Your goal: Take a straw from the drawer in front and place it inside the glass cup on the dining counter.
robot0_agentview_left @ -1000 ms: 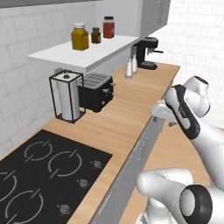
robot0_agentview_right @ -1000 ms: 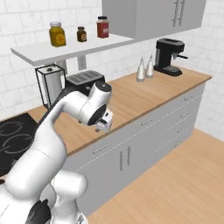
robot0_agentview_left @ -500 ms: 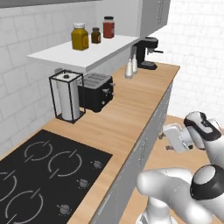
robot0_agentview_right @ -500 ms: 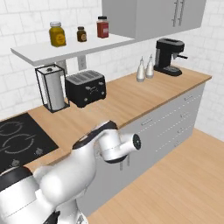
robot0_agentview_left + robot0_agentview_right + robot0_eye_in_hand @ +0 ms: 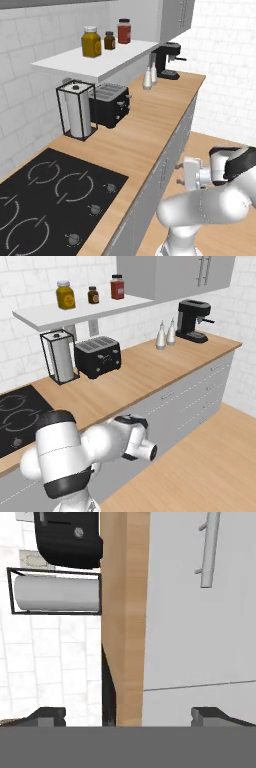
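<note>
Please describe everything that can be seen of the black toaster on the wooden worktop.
The toaster is a black, boxy appliance with a glossy shell and four long grey slots on its top. One end carries small pale knobs and a lever. It stands upright on the wooden worktop, near the white tiled wall and under the white shelf. The paper towel holder stands beside it, apart from it. Nothing lies on it.

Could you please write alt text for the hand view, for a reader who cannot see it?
The open pincer faces a pale grey cabinet front with a bar handle, rolled sideways. Beside it runs the wooden worktop edge, with the black toaster and paper towel roll beyond.
</note>
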{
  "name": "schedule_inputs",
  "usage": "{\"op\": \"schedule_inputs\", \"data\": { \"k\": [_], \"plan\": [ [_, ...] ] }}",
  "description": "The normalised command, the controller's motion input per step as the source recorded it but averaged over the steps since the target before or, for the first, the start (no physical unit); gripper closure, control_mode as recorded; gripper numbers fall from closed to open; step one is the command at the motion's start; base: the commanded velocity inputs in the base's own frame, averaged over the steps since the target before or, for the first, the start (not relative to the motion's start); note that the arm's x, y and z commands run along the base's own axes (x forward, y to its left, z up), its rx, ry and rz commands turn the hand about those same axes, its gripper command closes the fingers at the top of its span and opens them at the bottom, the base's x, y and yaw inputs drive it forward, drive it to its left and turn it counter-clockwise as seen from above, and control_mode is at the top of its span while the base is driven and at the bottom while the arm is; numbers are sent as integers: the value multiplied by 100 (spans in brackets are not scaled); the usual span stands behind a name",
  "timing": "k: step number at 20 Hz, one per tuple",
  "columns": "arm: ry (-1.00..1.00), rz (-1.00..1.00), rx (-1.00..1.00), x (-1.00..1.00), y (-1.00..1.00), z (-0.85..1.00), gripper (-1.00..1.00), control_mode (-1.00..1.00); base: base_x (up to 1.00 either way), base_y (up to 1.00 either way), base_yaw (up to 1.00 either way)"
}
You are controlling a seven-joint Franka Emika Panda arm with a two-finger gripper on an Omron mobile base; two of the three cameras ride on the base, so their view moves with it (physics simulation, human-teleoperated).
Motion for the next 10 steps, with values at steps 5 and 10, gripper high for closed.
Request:
{"op": "schedule_inputs", "data": {
  "k": [5,10],
  "plan": [
    [0,0,23,54,-7,-16,-100,-100,0,0,0],
    [0,0,9,31,-8,-39,-100,-100,0,0,0]
  ]
}}
